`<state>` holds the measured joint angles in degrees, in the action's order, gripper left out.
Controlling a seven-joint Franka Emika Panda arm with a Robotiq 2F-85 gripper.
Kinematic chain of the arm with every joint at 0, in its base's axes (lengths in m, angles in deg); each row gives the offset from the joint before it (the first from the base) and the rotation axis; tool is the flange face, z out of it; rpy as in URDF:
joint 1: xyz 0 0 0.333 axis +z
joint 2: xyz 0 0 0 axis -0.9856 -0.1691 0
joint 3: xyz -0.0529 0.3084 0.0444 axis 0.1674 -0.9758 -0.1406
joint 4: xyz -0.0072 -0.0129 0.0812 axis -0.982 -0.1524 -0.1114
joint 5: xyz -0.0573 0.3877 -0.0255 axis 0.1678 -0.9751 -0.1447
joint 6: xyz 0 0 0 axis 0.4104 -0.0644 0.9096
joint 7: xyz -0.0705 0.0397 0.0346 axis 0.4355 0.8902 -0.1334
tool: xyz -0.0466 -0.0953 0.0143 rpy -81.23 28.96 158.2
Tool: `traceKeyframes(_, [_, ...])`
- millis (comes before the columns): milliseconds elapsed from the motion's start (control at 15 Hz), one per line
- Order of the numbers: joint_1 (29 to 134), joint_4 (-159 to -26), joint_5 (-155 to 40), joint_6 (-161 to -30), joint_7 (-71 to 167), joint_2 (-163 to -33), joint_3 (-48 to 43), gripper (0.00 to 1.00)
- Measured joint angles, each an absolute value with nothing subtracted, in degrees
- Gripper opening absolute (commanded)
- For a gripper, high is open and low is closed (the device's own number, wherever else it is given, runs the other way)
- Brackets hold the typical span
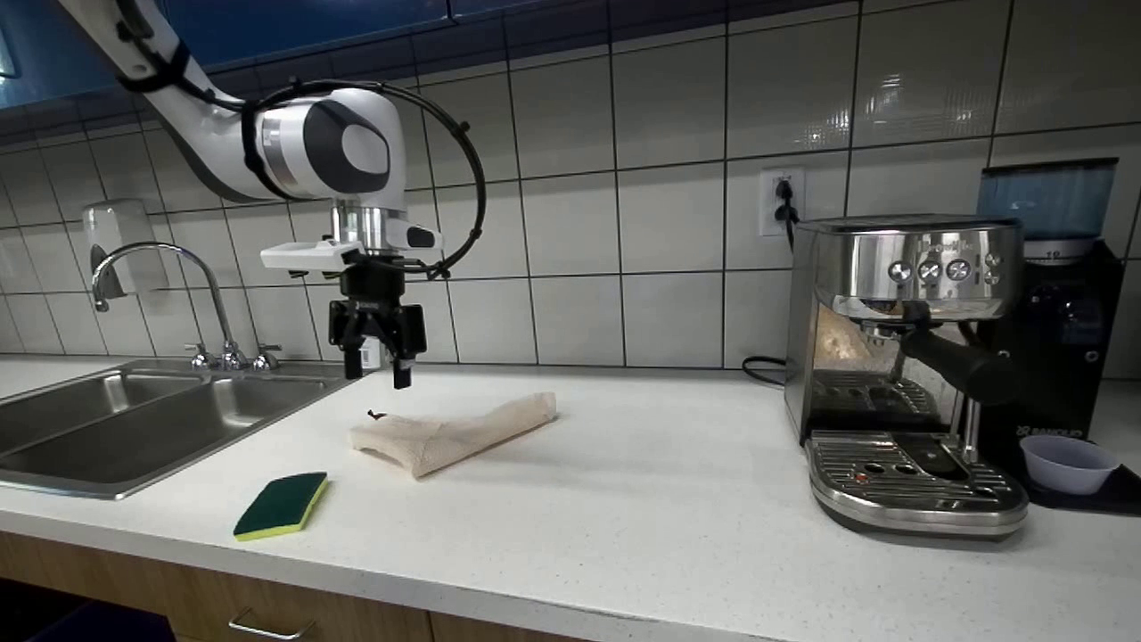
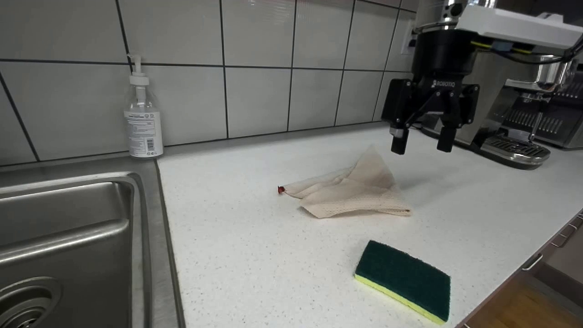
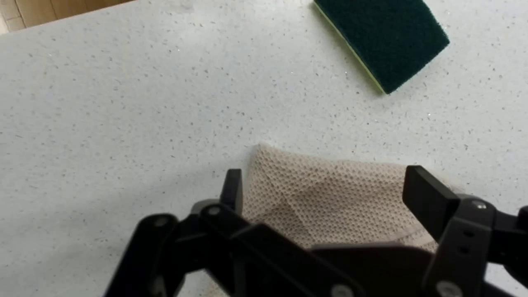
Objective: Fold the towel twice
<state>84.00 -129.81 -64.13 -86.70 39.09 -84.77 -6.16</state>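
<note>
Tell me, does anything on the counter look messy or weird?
Yes: the towel lies askew. In an exterior view, its layers don't line up, and one corner juts toward the sink with a small dark-red bit at its tip; I can't tell what that is. I see no spill.

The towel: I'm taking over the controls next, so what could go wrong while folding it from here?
The towel is creased, with overlapping layers, so the open gripper above it might pinch too many or too few. It lies low on the counter, so a grasp might press the worktop before catching cloth. The sponge lies nearby, apart from the towel; a fold dragged that way might bump it or land on it.
</note>
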Motion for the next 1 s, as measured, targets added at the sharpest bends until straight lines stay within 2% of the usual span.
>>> traceKeyframes(1000, [82.8, -144.8, -60.2, -87.0, 39.2, -70.5, -5.8, 1.0])
